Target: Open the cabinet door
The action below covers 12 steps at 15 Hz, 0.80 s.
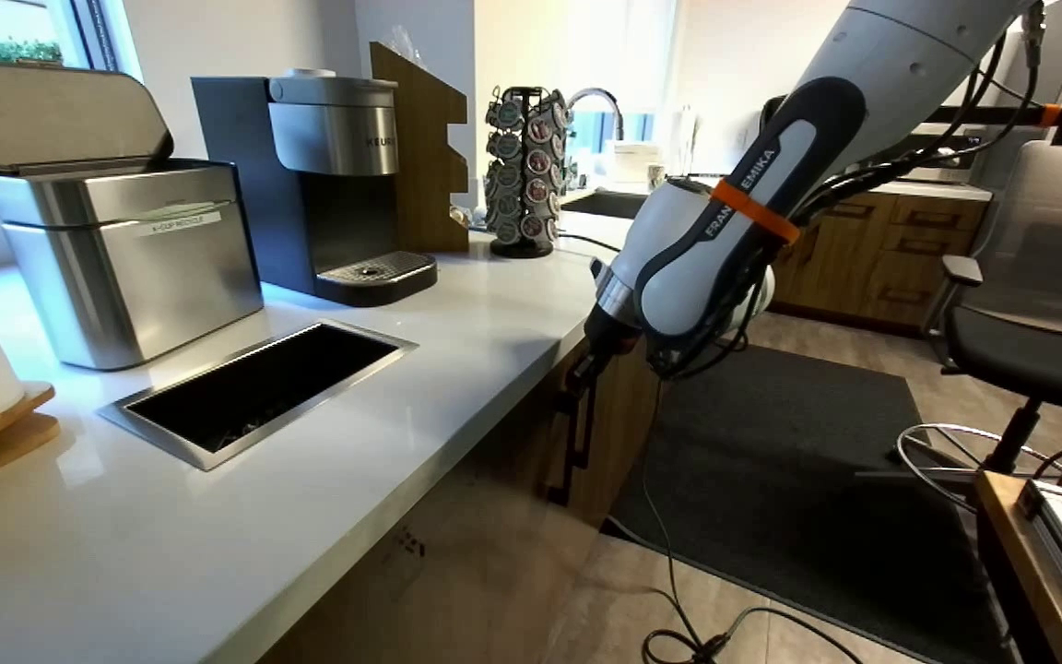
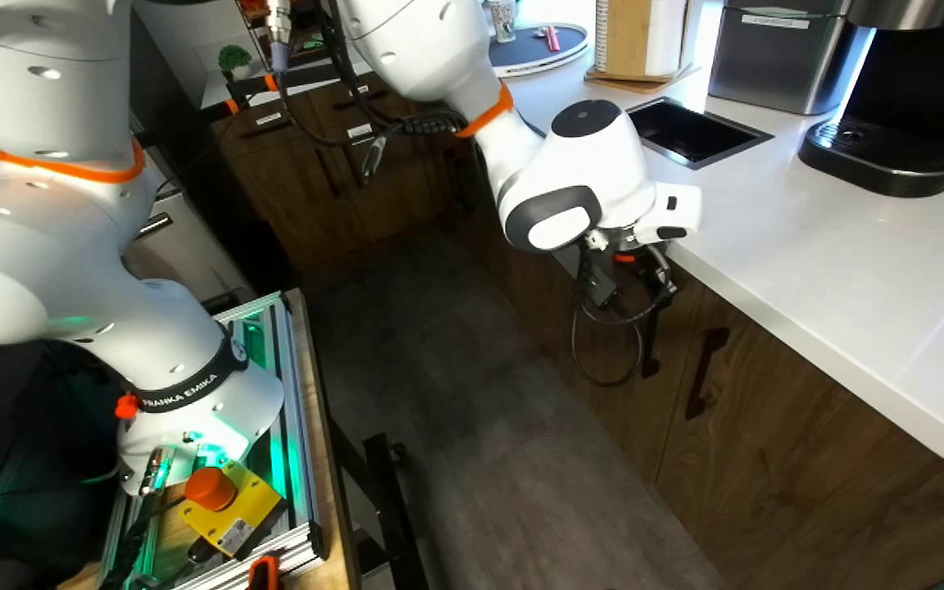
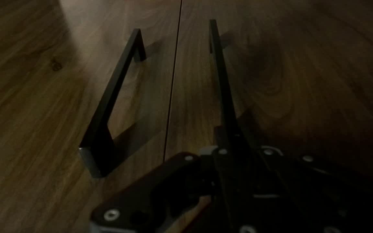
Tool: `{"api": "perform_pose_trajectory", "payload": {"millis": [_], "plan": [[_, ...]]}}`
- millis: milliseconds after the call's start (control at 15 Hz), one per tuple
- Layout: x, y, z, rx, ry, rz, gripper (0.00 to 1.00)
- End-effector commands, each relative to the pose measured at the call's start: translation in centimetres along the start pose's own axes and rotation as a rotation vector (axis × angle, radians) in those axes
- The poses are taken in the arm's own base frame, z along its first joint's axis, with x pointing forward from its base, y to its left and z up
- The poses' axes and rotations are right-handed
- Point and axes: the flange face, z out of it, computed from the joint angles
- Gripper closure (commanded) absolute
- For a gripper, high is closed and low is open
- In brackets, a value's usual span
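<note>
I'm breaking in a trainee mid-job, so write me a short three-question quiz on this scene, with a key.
1. Choose: in the wrist view, the black two-finger gripper is at: A, the left black bar handle; B, the right black bar handle; C, neither.
2. True or false: in that view, only a narrow seam parts the flat brown wood-grain cabinet door on the right from the matching door on the left.
3. Name it: in an exterior view, which machine stands between the silver boxy metal bin and the round black pod rack?

Key:
1. B.
2. True.
3. The black-and-silver boxy coffee maker.
</note>
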Motion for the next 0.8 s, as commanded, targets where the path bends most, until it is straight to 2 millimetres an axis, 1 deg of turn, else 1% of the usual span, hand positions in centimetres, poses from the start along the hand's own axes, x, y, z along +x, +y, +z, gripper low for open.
{"api": "perform_pose_trajectory", "payload": {"millis": [0,67,400,733], "plan": [[-2.7,-1.6,-1.7,-0.012,-0.072,0.148,0.97],[-3.1,-2.2,-2.0,0.002,-0.076,0.165,0.97],[-6.2,-3.5,-3.2,0.008,-0.092,0.247,0.97],[-10.2,-5.4,-4.1,-0.002,-0.087,0.330,0.97]]}}
